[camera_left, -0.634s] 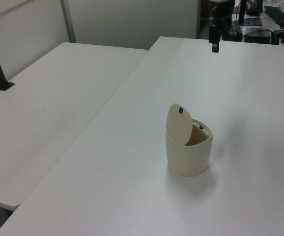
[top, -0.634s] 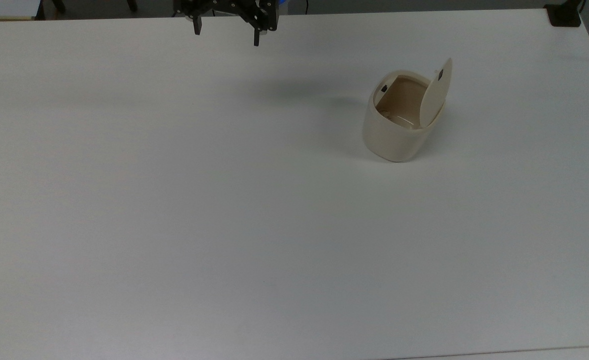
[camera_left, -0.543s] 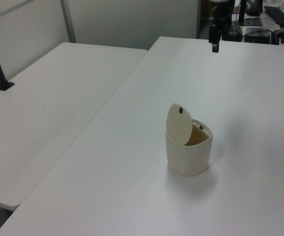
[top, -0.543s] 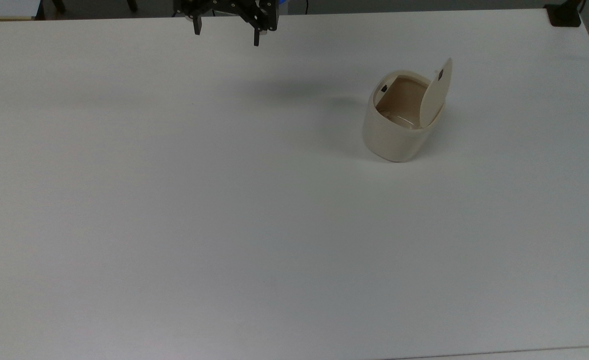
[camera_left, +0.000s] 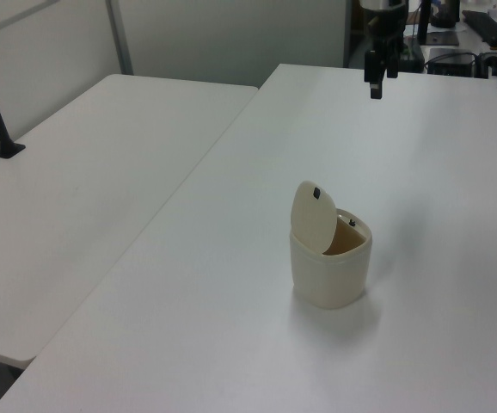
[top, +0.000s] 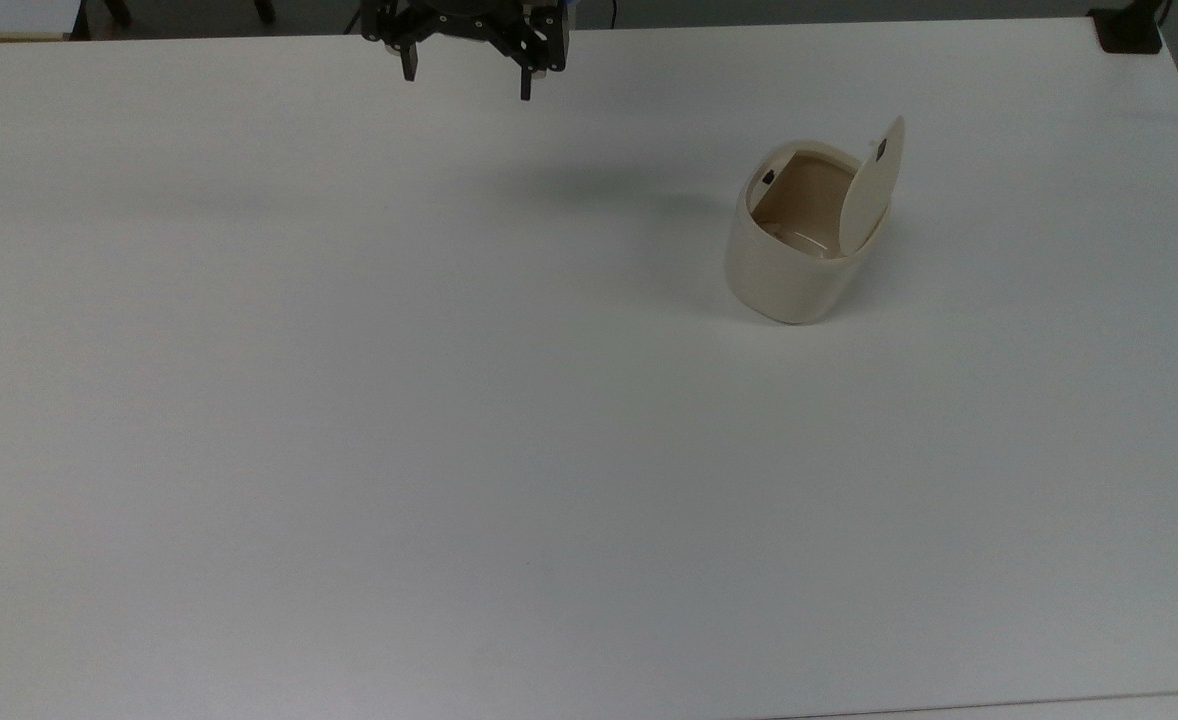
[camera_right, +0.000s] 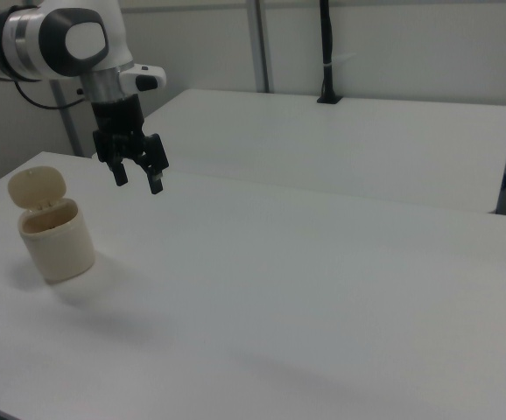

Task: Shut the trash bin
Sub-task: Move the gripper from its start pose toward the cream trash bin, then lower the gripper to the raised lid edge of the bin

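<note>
The jaws (top: 467, 82) are hanging spread wide and empty above the tabletop (top: 349, 400). In the top view, the trash bin (top: 799, 240) is sitting toward four o'clock from them, well apart, its lid (top: 871, 185) standing upright.

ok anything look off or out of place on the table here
Nothing stands out. The trash bin stands upright on the white table, its lid hinged up and open. The gripper hangs open, well apart from it.
</note>
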`<action>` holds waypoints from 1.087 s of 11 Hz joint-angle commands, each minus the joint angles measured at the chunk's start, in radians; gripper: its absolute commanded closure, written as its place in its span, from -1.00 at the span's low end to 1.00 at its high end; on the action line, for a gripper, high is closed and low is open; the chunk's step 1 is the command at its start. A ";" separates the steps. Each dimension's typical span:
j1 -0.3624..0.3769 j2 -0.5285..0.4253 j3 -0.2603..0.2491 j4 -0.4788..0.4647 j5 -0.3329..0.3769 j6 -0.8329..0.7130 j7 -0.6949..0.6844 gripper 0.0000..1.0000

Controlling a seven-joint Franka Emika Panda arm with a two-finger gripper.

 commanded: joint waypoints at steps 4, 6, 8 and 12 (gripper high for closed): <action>0.057 0.014 0.004 -0.002 0.068 0.027 -0.268 0.05; 0.092 0.058 0.006 0.037 0.171 0.108 -0.336 0.74; 0.177 0.132 0.007 0.062 0.225 0.285 -0.379 1.00; 0.298 0.233 0.007 0.181 0.224 0.378 -0.375 1.00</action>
